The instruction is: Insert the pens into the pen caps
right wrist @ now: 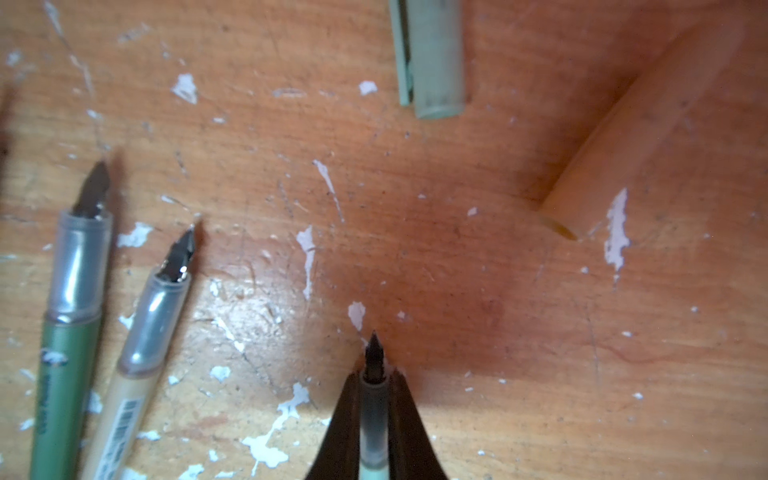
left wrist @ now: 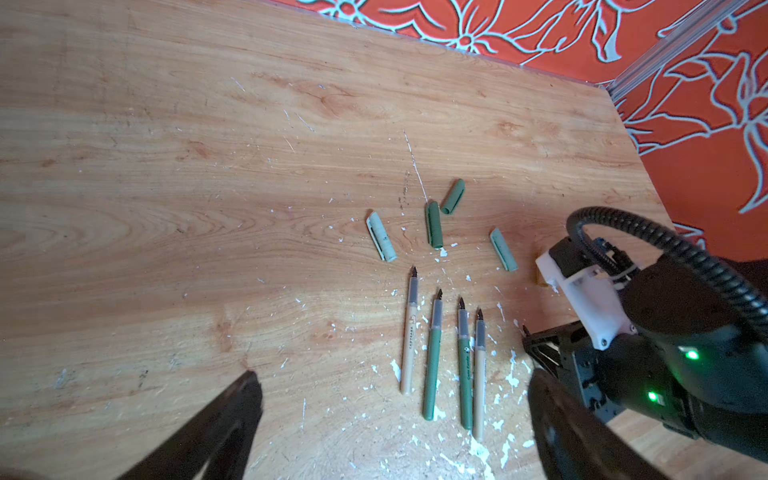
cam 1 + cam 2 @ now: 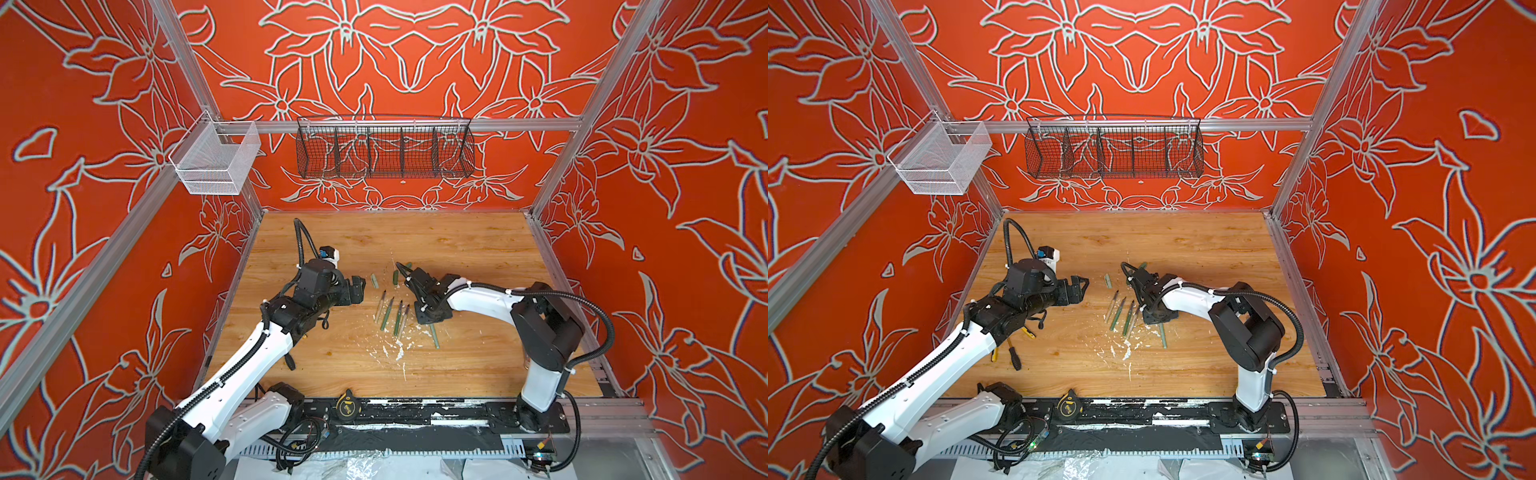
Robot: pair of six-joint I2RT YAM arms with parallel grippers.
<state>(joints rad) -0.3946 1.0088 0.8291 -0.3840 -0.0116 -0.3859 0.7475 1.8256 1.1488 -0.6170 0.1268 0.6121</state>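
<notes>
Four pens [image 2: 432, 357] lie side by side, nibs pointing away. The right gripper [image 1: 376, 374] clamps a fifth pen [image 1: 373, 419] just behind its nib, leaving the tip free for insertion. The left gripper [image 3: 359, 289] hovers spread wide, empty. The pen caps [image 2: 434, 224] lie scattered just beyond.

Both top views are bright, evenly lit, bowed at the edges. The right wrist view is soft, shadow pooling on the counter [image 1: 436, 270] before the right hand [image 1: 376, 374].
</notes>
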